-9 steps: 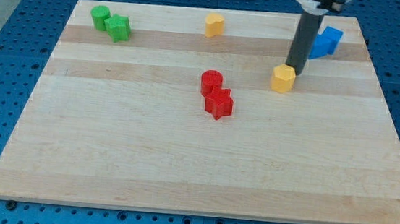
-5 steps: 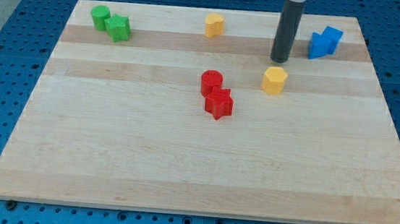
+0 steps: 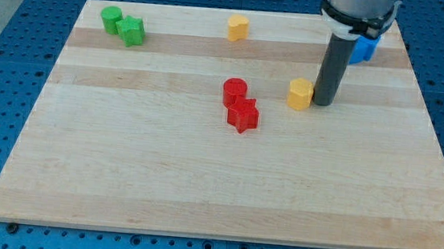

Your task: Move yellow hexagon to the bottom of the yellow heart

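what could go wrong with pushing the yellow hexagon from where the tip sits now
My tip sits at the yellow hexagon's right side, so a straight push sends it left toward the red cylinder and red star, not up to the yellow heart. An off-centre push could also let the hexagon slip off the rod.

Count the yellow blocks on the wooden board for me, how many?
2. The yellow heart block sits near the view's top; the yellow hexagon block sits right of centre, touching my tip on its right. None seem hidden.

Lab bench — blue pegboard (image 3: 18,58), wooden board (image 3: 201,179)
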You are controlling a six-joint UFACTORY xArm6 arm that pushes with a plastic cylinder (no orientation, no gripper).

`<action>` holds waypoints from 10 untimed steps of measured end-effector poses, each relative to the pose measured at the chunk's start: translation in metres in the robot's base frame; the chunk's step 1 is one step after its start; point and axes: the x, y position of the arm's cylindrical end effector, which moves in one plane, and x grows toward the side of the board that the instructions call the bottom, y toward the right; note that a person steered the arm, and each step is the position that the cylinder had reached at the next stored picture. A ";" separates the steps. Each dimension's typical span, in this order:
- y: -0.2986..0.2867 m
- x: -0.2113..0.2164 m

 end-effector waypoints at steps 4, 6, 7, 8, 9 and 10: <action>-0.043 -0.113; -0.055 -0.151; -0.056 -0.154; -0.056 -0.154; -0.056 -0.156; -0.056 -0.163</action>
